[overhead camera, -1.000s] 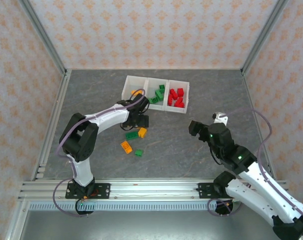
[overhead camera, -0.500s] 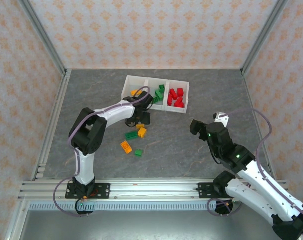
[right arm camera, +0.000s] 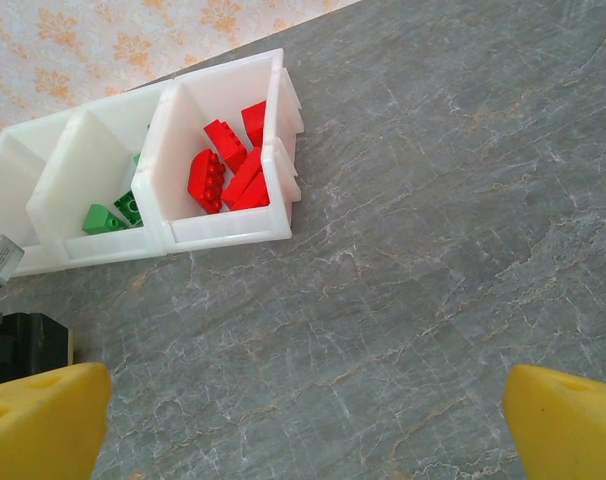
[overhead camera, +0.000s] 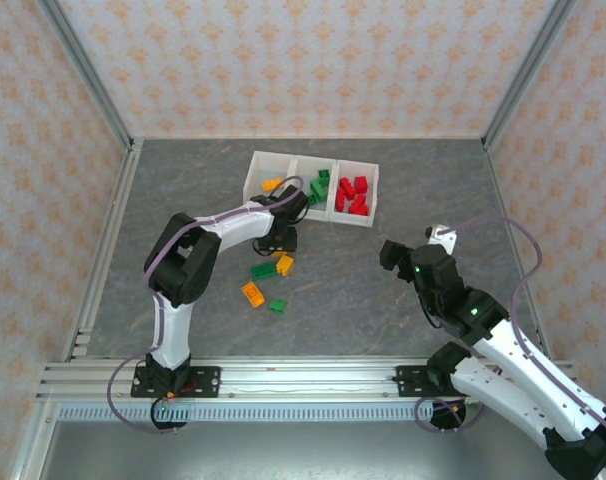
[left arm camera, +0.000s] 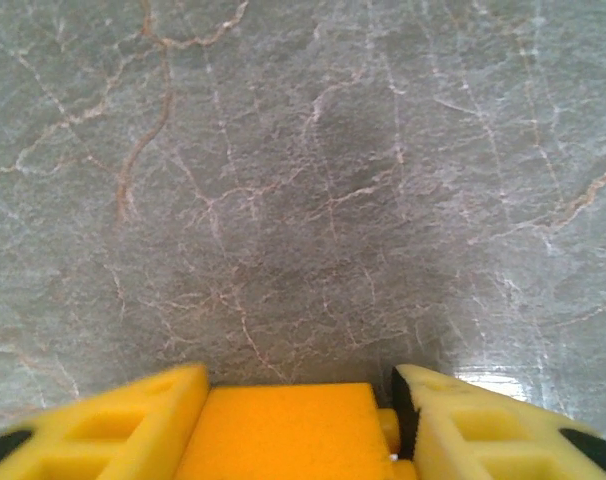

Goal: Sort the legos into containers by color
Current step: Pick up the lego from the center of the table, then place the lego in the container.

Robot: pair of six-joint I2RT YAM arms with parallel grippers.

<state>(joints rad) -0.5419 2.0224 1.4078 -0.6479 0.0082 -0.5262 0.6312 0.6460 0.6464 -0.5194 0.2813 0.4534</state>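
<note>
Left end effector: sat low over the bench, just in front of the tray's near wall. In the wrist view both yellow fingers were closing on a brick.
This brick: orange, flat between the pads, above bare grey marbled bench.
Right end effector: on the right side of the bench, well apart from the tray. In the wrist view the jaws were spread wide with nothing between them.
Tray: white, three compartments in a row, at the far middle of the bench; also seen in the right wrist view.
Left compartment: one orange piece.
Middle compartment: green bricks, also.
Right compartment: red bricks, also.
Loose bricks: four on the bench below the left end effector. A green one touched an orange one. Nearer the arm bases lay another orange and a small green.
</note>
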